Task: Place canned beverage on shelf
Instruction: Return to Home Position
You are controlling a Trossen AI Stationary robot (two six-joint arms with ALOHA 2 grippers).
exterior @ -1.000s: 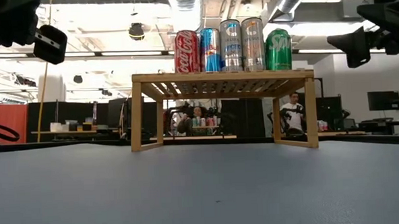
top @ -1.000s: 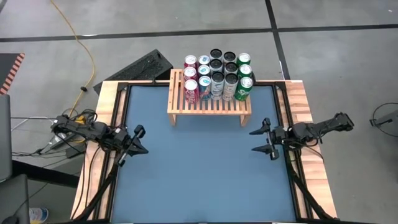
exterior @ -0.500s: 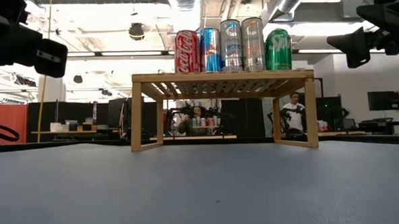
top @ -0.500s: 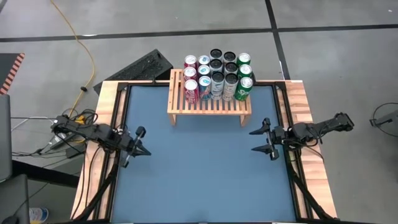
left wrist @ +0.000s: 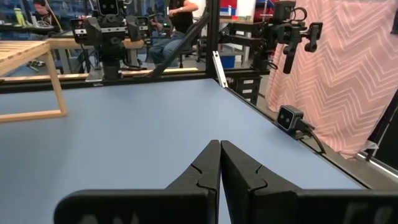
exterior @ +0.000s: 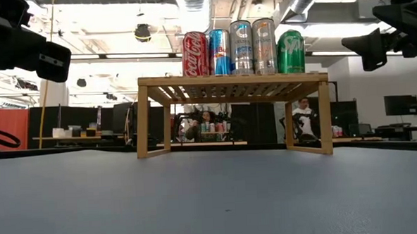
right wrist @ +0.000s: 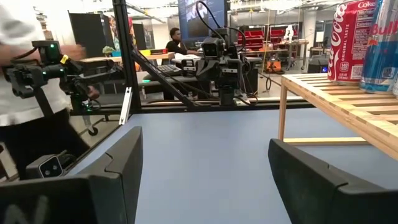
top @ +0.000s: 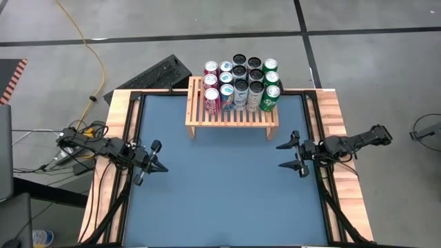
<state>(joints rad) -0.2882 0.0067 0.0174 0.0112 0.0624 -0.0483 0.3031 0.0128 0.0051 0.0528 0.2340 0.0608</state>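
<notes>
The cans (top: 240, 84) are sitting on the shelf (top: 231, 117) at the table's (top: 227, 193) far edge. The left gripper (left wrist: 219, 149) is hanging pinched shut, the right gripper (top: 282, 156) gaping empty (both well clear). A stray swing risks toppling them.

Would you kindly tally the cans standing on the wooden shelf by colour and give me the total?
Red Coca-Cola cans: 3
Blue Red Bull cans: 3
Tall silver cans: 6
Green cans: 3
Total: 15 cans, all on the shelf
</notes>
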